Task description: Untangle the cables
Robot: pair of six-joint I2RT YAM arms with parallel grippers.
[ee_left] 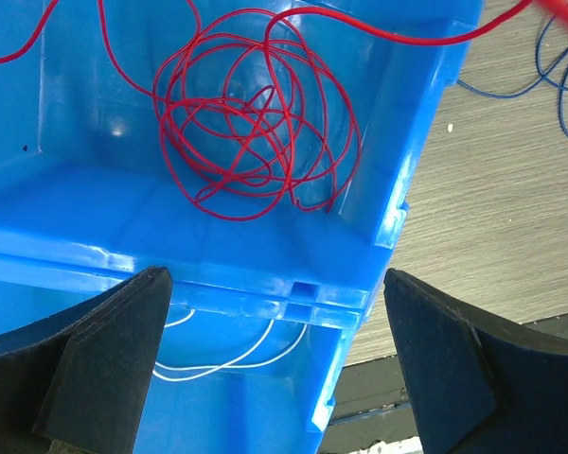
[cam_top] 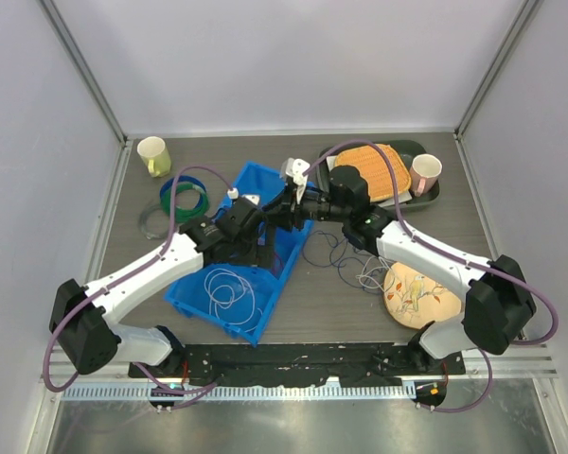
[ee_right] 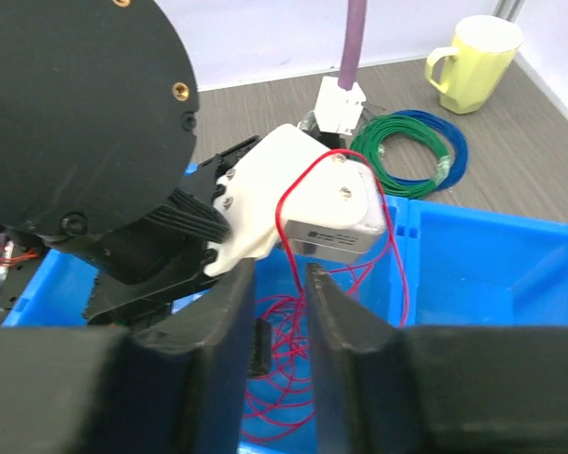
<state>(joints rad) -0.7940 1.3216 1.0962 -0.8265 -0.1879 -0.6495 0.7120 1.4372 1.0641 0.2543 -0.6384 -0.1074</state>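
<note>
Status: red cable [ee_left: 256, 132] sits as a loose knot of loops in the middle compartment of the blue bin [ee_left: 417, 142]. White cable [ee_left: 208, 375] is in the near compartment, just across the divider. Dark blue cables [cam_top: 333, 253] lie on the worktop [cam_top: 341, 312] just right of the bin, clear of its wall, with one more white strand [cam_top: 369, 279] beyond them. We read that as sorting by colour, one colour per compartment, with the blue ones not yet binned.

Left gripper [ee_left: 275, 284] hangs above the divider with its jaws spread wide and nothing between them. Our guess is it is parked there ready to pin or catch a loop, not gripping anything.

Right gripper [ee_right: 275, 284] is over the middle compartment, right above the red knot. Its jaws are drawn in to a narrow slot but not pressed together. Red strands show through the gap below, and we see none clamped. A narrow slot suits a wire this thin, since it should take one strand rather than the whole bundle.

One snag to watch: a red loop is draped over the left wrist housing [ee_right: 312, 203] and drops back into the middle compartment. The raised loop passes close to the left wrist camera. Any pull on the red cable from above the bin will likely drag on that housing — we'd free the loop first, then lift.
</note>
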